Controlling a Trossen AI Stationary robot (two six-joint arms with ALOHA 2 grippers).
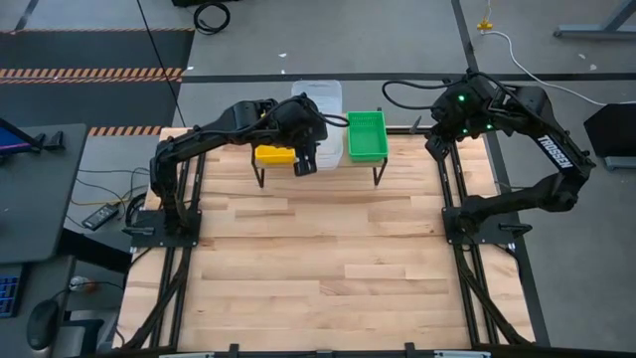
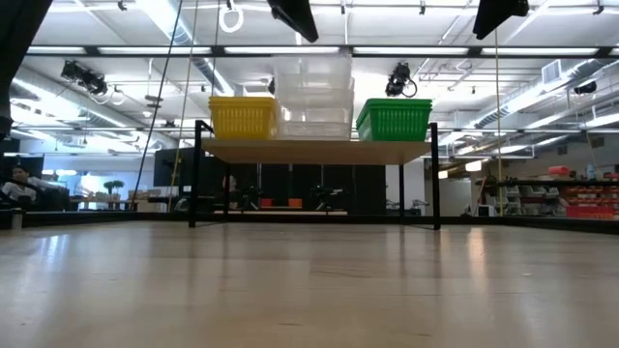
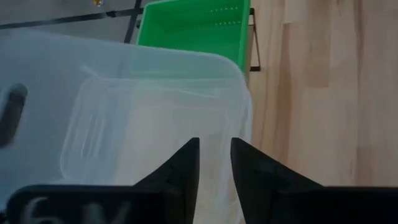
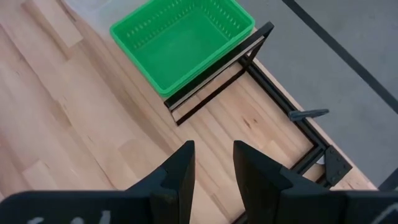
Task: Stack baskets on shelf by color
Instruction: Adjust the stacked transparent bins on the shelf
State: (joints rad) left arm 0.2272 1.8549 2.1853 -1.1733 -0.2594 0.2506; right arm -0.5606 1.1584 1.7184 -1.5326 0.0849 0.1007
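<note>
Grey floor (image 1: 397,40), striped hazard tape (image 1: 89,73), ceiling strip lights (image 2: 97,58).

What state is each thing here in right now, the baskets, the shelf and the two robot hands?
Yellow baskets: stacked on the shelf's left end.
Clear baskets: stacked in the middle, tallest pile.
Green baskets: stacked on the right end.
Shelf: upright, carrying all three piles.
Left hand: above the clear pile, fingers slightly apart, holding nothing.
Right hand: raised off to the right, fingers apart, empty.

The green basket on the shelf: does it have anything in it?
Empty. The right wrist view looks down into the green basket and shows only its bare perforated floor; it sits upright on the shelf beside the clear baskets.
</note>
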